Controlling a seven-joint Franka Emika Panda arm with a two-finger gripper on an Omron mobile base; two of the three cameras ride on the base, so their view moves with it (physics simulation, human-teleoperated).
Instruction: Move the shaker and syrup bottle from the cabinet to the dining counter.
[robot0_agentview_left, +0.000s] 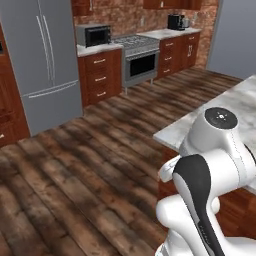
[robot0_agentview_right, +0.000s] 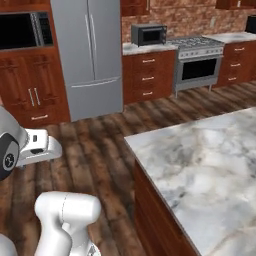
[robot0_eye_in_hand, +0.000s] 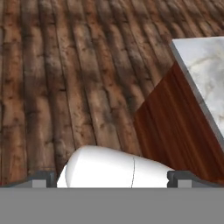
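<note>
My gripper (robot0_eye_in_hand: 111, 178) is open, its two dark fingertips (robot0_eye_in_hand: 41, 178) far apart with nothing between them. It looks down at the wooden floor beside a corner of the white-grey veined marble dining counter (robot0_eye_in_hand: 205, 65). That counter (robot0_agentview_left: 237, 102) lies to the right of my folded arm and fills the lower right of the right base view (robot0_agentview_right: 210, 160). Its top is bare where I see it. Bottom edges of reddish-brown wall cabinets (robot0_agentview_left: 80, 6) (robot0_agentview_right: 132, 6) show along the far wall; which one is the task's cabinet I cannot tell. The shaker and the syrup bottle are out of view.
A grey fridge (robot0_agentview_left: 47, 60) (robot0_agentview_right: 90, 55) stands across the floor, with a microwave (robot0_agentview_left: 95, 35) (robot0_agentview_right: 149, 34) on the kitchen counter and a steel stove (robot0_agentview_left: 137, 57) (robot0_agentview_right: 200, 60) beside it. A built-in microwave (robot0_agentview_right: 22, 30) sits left of the fridge. Open plank floor (robot0_agentview_left: 90, 165) lies between.
</note>
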